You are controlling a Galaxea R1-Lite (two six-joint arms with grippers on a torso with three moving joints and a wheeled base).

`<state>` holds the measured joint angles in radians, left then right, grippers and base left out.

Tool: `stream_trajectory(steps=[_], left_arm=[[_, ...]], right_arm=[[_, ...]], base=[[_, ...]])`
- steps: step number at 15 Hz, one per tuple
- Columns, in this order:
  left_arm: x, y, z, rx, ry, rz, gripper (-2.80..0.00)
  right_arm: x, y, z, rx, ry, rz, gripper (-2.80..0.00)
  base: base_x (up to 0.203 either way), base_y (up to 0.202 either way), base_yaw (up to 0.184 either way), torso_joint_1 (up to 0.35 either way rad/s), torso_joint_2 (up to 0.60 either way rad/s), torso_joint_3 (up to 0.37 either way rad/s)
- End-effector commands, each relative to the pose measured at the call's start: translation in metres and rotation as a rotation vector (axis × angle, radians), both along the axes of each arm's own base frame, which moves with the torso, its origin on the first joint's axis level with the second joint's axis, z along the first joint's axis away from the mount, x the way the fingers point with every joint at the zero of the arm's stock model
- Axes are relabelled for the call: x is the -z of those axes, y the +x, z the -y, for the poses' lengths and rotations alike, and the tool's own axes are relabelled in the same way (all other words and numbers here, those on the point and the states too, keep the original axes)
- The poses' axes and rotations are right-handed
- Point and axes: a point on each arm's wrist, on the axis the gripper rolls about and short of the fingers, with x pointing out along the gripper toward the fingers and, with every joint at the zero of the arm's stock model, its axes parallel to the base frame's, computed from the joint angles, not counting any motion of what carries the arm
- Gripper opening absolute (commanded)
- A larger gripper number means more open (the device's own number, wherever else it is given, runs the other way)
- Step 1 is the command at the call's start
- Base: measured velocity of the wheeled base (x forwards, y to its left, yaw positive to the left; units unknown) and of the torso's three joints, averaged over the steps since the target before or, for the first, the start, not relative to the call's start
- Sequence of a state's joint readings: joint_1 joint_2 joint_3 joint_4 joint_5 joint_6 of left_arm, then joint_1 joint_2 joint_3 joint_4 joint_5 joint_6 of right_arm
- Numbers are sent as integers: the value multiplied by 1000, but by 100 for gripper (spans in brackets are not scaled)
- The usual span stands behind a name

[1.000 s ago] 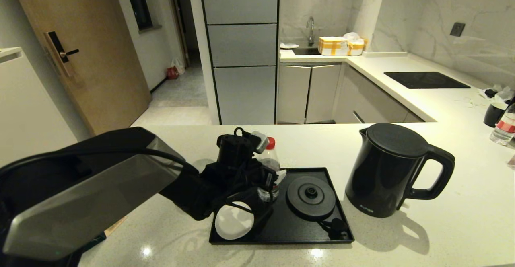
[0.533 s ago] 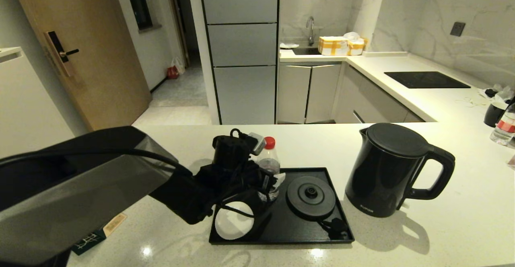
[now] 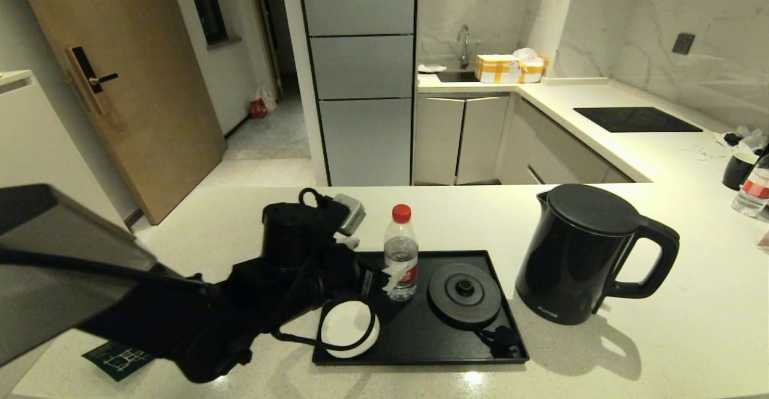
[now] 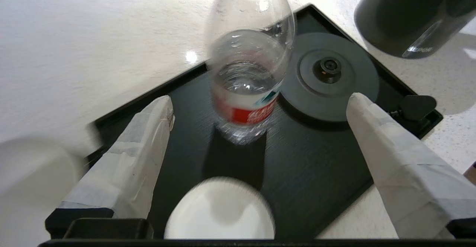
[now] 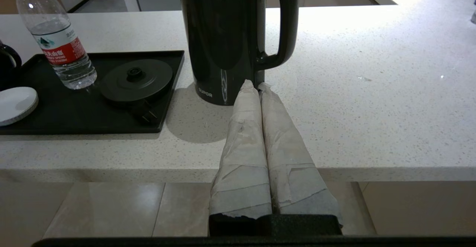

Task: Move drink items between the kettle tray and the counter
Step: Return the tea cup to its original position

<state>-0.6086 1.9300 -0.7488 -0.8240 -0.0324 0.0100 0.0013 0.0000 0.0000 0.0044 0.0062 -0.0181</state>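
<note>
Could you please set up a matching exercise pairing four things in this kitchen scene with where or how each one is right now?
Things:
1. kettle
2. bottle
3. left claw
4. right claw

States:
A. standing upright on the tray
B. shut, holding nothing, well above the counter top
C. standing on the counter, off the tray
D. open, fingers either side of the bottle but apart from it

Pairs: 1-C, 2-A, 3-D, 4-B
</note>
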Motion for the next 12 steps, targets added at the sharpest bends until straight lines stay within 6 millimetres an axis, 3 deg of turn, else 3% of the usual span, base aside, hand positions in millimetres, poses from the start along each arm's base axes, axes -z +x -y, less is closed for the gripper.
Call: stream_trajectory(steps=[1,4,6,9,10,12], left_arm=[[-23,-17,-21,-55,-23,53,0],[-28,-30,-46,-190,-31,44,0],[-28,-31,-48,-199,-34,42,0],[-14,-52,-79,-291,-13,-22,0],[-13,-55,-87,-320,-10,-29,-280],[1,-59,-98,-367,26,-78,-280]], right_arm=[[0,0,0,0,0,-3,-280],[0,0,0,0,0,-2,-280],[0,0,0,0,0,-2,-280],[0,0,0,0,0,-2,-280],[0,0,0,0,0,-3,-280],[0,0,0,-2,0,-3,-280]], base=[[0,0,0,0,0,0],[0,0,0,0,0,0],[0,0,0,0,0,0],[0,0,0,0,0,0],[0,0,0,0,0,0],[0,0,0,0,0,0]])
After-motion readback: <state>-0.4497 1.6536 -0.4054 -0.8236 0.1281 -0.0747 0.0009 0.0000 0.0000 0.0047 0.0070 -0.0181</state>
